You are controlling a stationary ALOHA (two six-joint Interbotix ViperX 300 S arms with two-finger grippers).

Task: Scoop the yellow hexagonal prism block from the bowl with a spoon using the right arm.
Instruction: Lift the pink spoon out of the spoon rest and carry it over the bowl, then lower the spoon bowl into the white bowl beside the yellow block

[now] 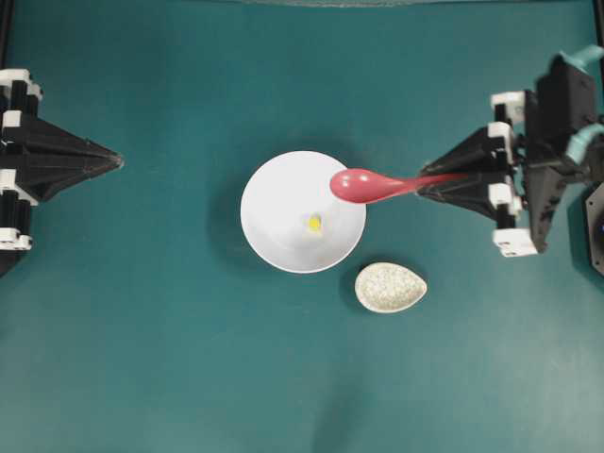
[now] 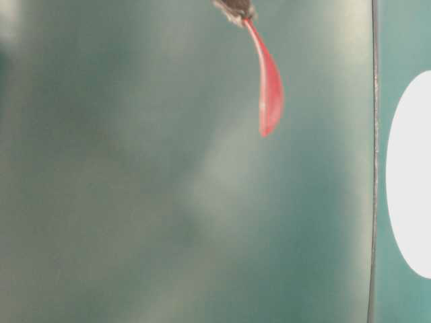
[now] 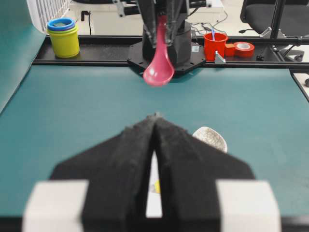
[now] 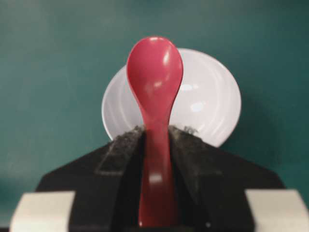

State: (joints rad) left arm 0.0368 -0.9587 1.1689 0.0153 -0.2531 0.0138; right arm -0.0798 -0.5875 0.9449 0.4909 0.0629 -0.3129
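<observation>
A: Status chk, pls. Tool state?

B: Right gripper (image 4: 155, 137) is clamped on the spoon (image 1: 366, 185) handle, jaws pressing it from both sides. Spoon is carried in the air, scoop fwd, held roughly level w/ the scoop hanging over the bowl (image 1: 274, 189) rim on the side nearest the right arm. Left gripper (image 3: 155, 121) is closed, nothing in it, parked well apart from the bowl.

A: Block location?

B: Yellow hexagonal prism block (image 1: 314, 224) lies inside the bowl, near centre, slightly toward the spoon rest (image 1: 391, 287). No contact w/ spoon.

A: Progress?

B: Judged approx. halfway: spoon is picked up and brought to the bowl. Remaining: dip scoop into bowl, slide under block, lift it out.

A: Spoon rest?

B: Just beside the bowl, nothing on it.
</observation>
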